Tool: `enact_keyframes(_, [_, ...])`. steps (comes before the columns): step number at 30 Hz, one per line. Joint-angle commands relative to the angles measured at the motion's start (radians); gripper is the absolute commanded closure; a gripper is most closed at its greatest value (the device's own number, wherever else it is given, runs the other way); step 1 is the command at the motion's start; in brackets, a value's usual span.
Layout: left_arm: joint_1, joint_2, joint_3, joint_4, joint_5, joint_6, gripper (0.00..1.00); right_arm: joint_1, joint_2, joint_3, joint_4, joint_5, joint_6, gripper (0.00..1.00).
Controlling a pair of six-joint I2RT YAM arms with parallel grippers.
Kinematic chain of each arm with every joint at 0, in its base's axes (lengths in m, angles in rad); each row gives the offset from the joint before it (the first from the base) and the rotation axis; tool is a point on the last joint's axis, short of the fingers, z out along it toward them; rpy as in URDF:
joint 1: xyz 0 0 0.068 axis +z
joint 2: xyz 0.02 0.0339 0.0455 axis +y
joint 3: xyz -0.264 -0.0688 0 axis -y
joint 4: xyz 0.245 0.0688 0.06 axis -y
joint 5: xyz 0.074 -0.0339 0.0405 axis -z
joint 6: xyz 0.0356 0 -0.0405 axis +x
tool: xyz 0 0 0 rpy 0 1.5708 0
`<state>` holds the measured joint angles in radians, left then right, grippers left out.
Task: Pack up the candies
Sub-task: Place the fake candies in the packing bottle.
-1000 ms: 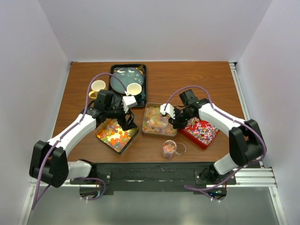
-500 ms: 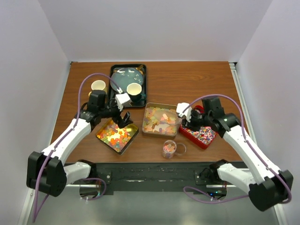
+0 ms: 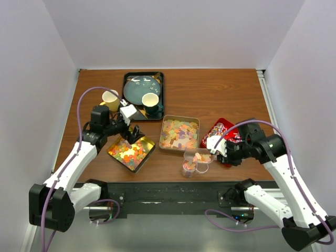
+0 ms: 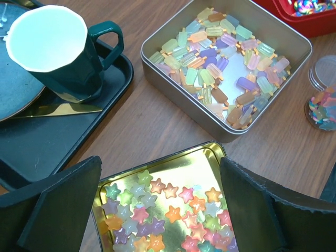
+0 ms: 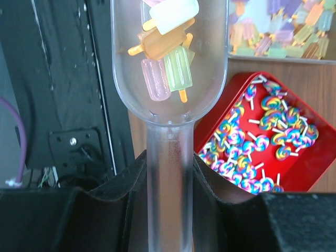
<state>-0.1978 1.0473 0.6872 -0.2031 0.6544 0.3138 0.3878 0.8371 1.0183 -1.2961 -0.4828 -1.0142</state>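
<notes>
My right gripper (image 3: 221,150) (image 5: 169,184) is shut on the handle of a clear plastic scoop (image 5: 170,68). The scoop holds a few pastel popsicle-shaped candies (image 5: 168,63) and hovers over a small clear jar (image 3: 189,168) part-filled with mixed candies. My left gripper (image 3: 132,132) (image 4: 160,202) is open and empty above a gold tin (image 4: 210,152) of star candies (image 4: 173,212). A silver tin (image 3: 178,117) (image 4: 184,113) of popsicle candies sits in the middle. A red tin (image 3: 207,139) (image 5: 214,113) holds swirl lollipop candies (image 5: 273,131).
A dark tray (image 3: 160,79) at the back holds a teal plate (image 3: 140,86) and a green cup (image 3: 150,101) (image 4: 58,47). A yellow cup (image 3: 110,97) stands left of it. The jar's clear lid (image 4: 323,73) lies beside the jar. A black rail (image 3: 173,194) runs along the near edge.
My right arm swung from the silver tin up and over to the jar, carrying the scoop with popsicle candies. My left arm drew back to the left over the gold tin.
</notes>
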Motion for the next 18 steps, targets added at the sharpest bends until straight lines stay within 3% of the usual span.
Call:
enact_keyframes(1, [0.021, -0.041, -0.029, 0.064, 0.031, -0.027, 0.0, 0.002, 0.0, 0.058, -0.156, 0.088, -0.102, 1.0])
enact_keyframes(8, [0.043, -0.076, -0.066, 0.096, 0.037, -0.039, 0.0, 0.002, 0.062, 0.134, -0.264, 0.187, -0.205, 1.0])
enact_keyframes(18, [0.089, -0.124, -0.113, 0.123, 0.051, -0.055, 0.0, 0.005, 0.085, 0.143, -0.285, 0.297, -0.34, 1.0])
